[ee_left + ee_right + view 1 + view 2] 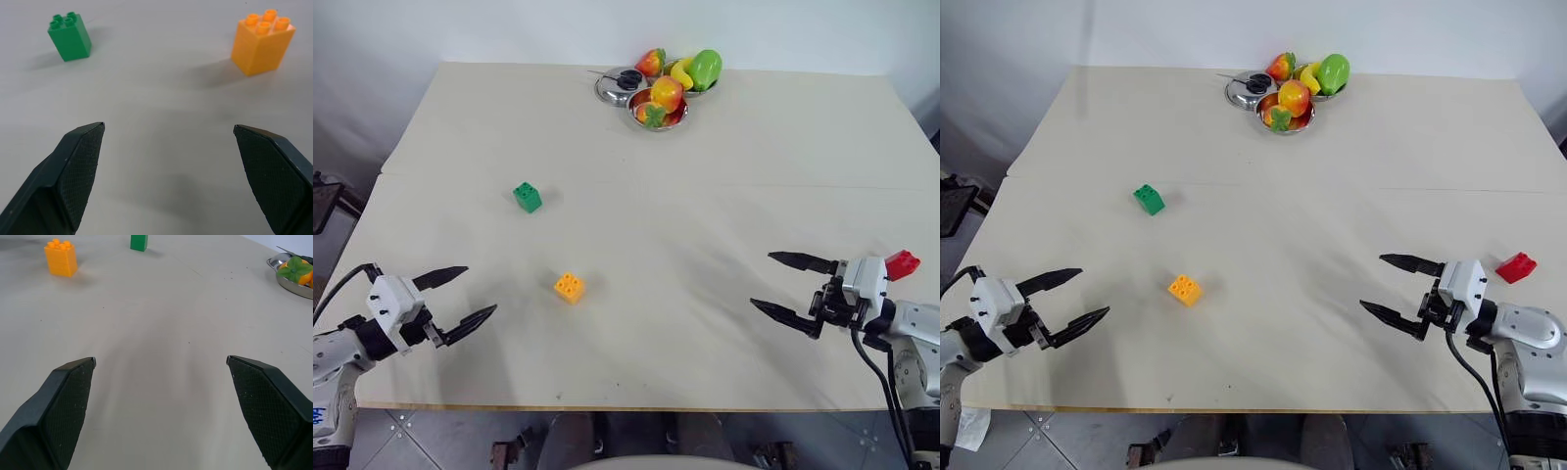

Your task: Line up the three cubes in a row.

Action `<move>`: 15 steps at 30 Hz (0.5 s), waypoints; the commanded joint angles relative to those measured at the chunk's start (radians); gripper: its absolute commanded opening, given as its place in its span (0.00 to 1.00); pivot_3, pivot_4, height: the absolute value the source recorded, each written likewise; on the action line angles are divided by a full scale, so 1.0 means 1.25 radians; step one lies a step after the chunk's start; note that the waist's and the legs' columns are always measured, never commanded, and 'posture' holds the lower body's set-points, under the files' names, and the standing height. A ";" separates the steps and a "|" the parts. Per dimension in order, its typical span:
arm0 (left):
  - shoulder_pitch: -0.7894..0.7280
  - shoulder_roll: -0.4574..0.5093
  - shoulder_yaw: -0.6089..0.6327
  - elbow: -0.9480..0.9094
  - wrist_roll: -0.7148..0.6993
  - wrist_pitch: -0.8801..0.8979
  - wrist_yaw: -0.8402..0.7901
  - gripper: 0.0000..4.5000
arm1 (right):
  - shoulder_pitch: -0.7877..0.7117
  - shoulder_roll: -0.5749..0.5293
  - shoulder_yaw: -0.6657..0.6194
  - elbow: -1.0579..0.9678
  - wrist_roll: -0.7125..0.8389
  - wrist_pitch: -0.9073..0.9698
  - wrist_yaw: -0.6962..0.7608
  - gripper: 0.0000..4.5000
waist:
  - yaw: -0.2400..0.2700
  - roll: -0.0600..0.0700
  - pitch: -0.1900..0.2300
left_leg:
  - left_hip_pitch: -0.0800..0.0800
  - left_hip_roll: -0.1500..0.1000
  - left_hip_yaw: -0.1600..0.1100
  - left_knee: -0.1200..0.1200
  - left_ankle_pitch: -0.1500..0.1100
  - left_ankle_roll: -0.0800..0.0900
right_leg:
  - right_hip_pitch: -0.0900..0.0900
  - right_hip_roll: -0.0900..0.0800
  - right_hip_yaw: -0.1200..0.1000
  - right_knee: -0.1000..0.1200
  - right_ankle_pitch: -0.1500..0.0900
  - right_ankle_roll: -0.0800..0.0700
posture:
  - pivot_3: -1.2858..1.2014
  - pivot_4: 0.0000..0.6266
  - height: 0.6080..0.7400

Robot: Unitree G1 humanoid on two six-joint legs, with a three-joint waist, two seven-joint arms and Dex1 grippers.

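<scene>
Table (705, 196): a pale, cream-coloured top with a faint seam running across it.
Green brick (528, 197): stands studs up at about 10 o'clock from the table's centre, alone on the bare top.
Yellow-orange brick (569, 287): sits studs up at about 7 o'clock from the centre and at about 5 o'clock from the green brick, well apart from it.
Red brick (1516, 266): lies near the table's right edge, at about 4 o'clock from the centre, well apart from the other two; in the left eye view it is partly hidden behind the right wrist.
Row: the three bricks are scattered and form no line.
Left gripper (468, 297): hovers over the near left corner, at about 8 o'clock, its two black fingers spread wide with nothing between them; the green and yellow-orange bricks lie ahead of it.
Right gripper (783, 284): hangs over the near right part of the table, at about 4 o'clock, fingers wide apart and empty, just inboard of the red brick.
Steel bowls (610, 90): clustered at 12 o'clock by the far edge, holding plastic fruit (667, 93).
</scene>
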 commanded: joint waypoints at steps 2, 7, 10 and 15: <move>0.000 -0.004 0.027 -0.033 -0.025 0.011 0.010 1.00 | 0.007 0.005 -0.010 -0.027 0.009 -0.004 -0.006 1.00 | -0.001 0.000 0.000 | 0.000 0.000 0.000 0.000 0.000 0.000 | 0.000 0.000 0.000 0.000 0.000 0.000 | 0.52 0.24 1.00; 0.005 0.000 0.021 -0.038 -0.020 0.016 0.007 1.00 | 0.028 0.013 -0.006 -0.047 0.009 -0.003 -0.013 1.00 | 0.000 0.000 0.000 | 0.000 0.000 0.000 0.000 0.000 0.000 | 0.000 0.000 0.000 0.000 0.000 0.000 | 0.52 0.24 1.00; 0.002 -0.001 0.018 -0.036 -0.021 0.022 0.007 1.00 | 0.032 0.020 -0.010 -0.055 0.009 -0.002 -0.024 1.00 | 0.000 0.000 0.000 | 0.000 0.000 0.000 0.000 0.000 0.000 | 0.000 0.000 0.000 0.000 0.000 0.000 | 0.52 0.24 1.00; -0.015 -0.003 0.005 -0.035 -0.018 0.035 0.007 1.00 | 0.050 0.022 -0.012 -0.073 0.010 -0.004 -0.035 1.00 | 0.001 0.000 0.000 | 0.000 0.000 0.000 0.000 0.000 0.000 | 0.000 0.000 0.000 0.000 0.000 0.000 | 0.52 0.24 1.00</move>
